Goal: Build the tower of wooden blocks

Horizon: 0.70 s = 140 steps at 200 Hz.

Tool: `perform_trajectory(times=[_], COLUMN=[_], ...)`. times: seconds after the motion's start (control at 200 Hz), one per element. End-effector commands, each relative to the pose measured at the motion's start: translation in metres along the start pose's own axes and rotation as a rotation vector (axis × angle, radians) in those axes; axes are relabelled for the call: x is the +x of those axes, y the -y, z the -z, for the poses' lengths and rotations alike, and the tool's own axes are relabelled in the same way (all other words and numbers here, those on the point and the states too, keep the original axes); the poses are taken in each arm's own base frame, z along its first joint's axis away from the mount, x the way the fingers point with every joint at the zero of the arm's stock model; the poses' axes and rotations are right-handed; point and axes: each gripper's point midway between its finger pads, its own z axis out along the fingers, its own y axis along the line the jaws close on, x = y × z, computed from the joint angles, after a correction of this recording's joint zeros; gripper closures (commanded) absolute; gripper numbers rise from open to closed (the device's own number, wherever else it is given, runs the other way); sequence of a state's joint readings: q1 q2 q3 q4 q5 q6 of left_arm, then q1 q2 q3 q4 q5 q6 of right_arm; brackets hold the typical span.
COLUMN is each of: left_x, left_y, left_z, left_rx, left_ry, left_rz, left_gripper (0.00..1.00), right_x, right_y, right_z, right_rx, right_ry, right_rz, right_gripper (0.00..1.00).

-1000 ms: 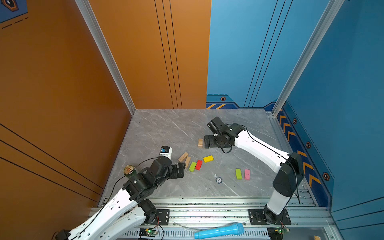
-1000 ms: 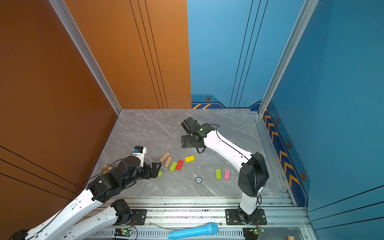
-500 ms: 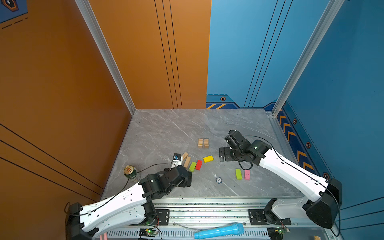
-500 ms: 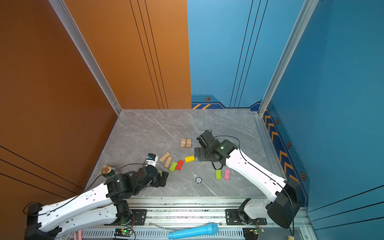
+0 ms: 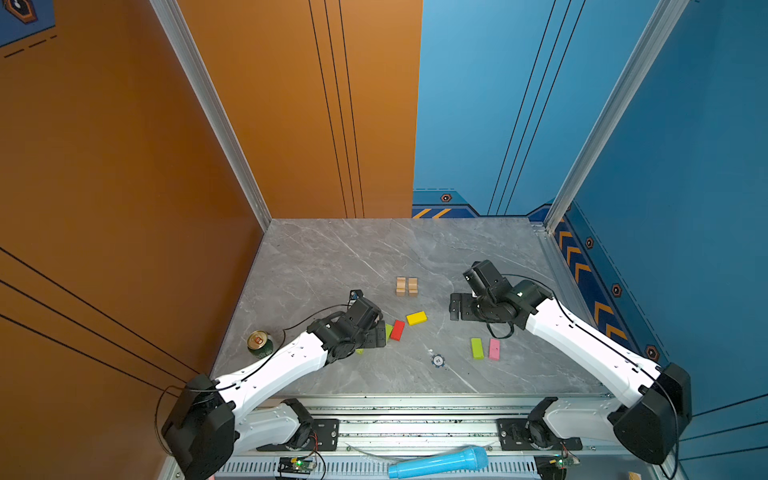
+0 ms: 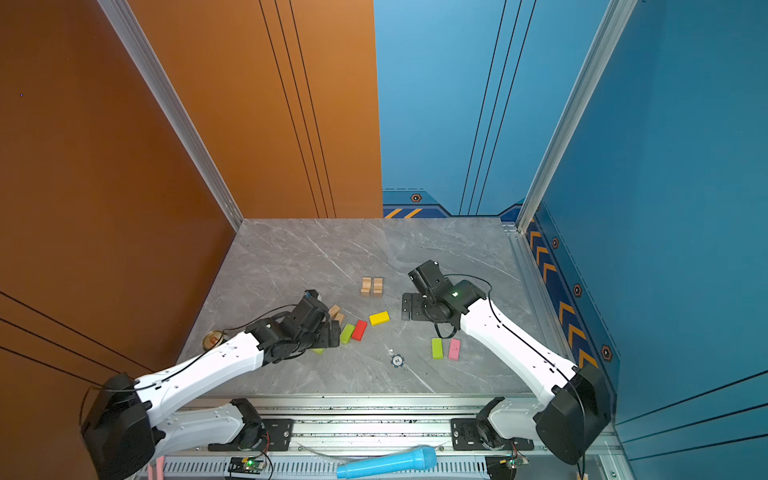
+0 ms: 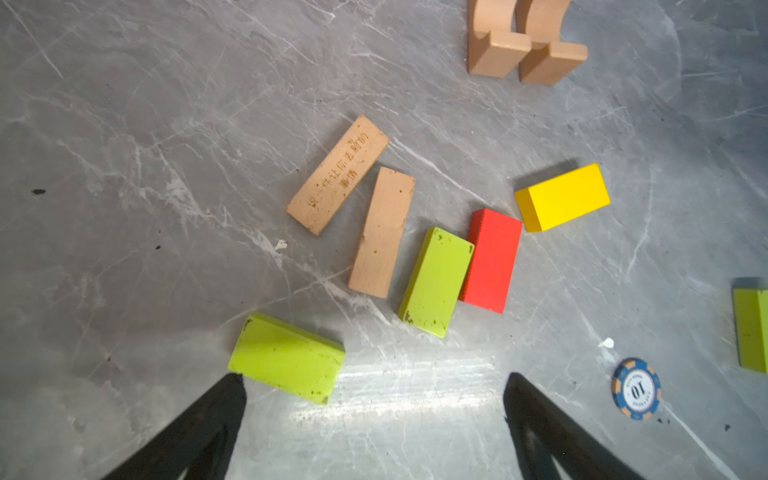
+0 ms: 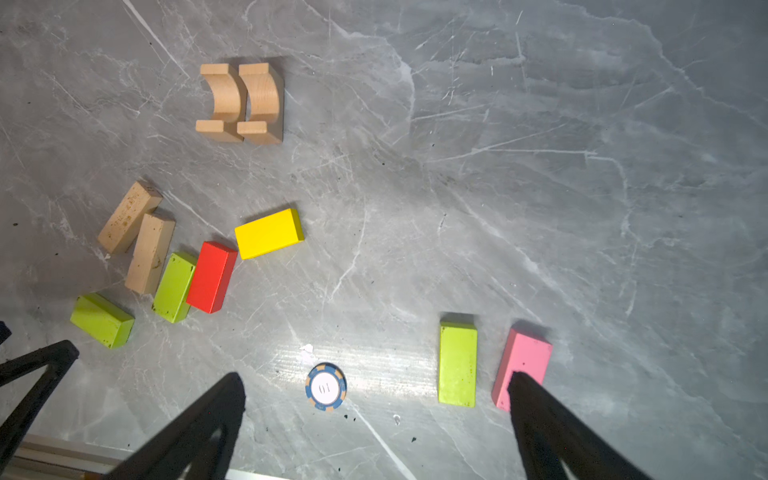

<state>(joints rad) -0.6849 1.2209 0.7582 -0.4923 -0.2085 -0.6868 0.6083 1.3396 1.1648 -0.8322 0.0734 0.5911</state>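
Observation:
The wood blocks all lie singly on the grey table; no tower stands. Two notched tan blocks [image 5: 406, 286] [image 8: 241, 102] sit side by side mid-table. Nearer lie a yellow block [image 5: 416, 318], a red block [image 7: 492, 260], a lime green block [image 7: 436, 281] and two plain tan blocks [image 7: 337, 174]. Another lime green block [image 7: 286, 357] lies just off a fingertip of my open, empty left gripper [image 7: 374, 378] [image 5: 376, 334]. My right gripper [image 8: 374, 376] [image 5: 461, 306] hangs open and empty above a lime green block [image 8: 457, 363] and a pink block [image 8: 525, 361].
A blue-white round token [image 5: 437, 360] [image 8: 326, 386] lies near the front, between the two groups of blocks. A green drink can [image 5: 259, 344] stands at the table's left edge beside my left arm. A blue microphone [image 5: 438, 461] lies on the front rail.
My right gripper has moved right, away from the two notched tan blocks. My left arm has dropped lower and reached a little toward the coloured blocks.

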Motion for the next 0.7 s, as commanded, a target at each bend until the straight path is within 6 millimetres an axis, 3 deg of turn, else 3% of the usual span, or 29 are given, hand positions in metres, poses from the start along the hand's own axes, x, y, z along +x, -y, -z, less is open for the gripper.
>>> perform_trajectory(times=[0.0,0.285,0.451,0.696], left_x=[-0.015,-0.031,-0.027,-0.01], left_y=[0.009,-0.002,-0.021,-0.041], left_z=[-0.006,-0.021,-0.012,0.007], left_rx=[0.04,0.011,-0.016,-0.011], left_ry=[-0.012,-0.035,-0.024,0.021], left_rz=[0.008,0.054,0.089,0.148], left_gripper=[0.01,0.03,0.04,0.03], right_x=[-0.016,-0.042,-0.054,-0.052], right_y=[-0.018,-0.039,-0.055,-0.083], right_z=[-0.003,-0.02,-0.036,-0.066], right_rx=[-0.063,-0.095,-0.102,-0.103], right_ry=[-0.002,-0.035,-0.054,-0.116], right_rz=[0.037,0.078,0.11,0.169], right_gripper=[0.0,0.0,0.0,0.02])
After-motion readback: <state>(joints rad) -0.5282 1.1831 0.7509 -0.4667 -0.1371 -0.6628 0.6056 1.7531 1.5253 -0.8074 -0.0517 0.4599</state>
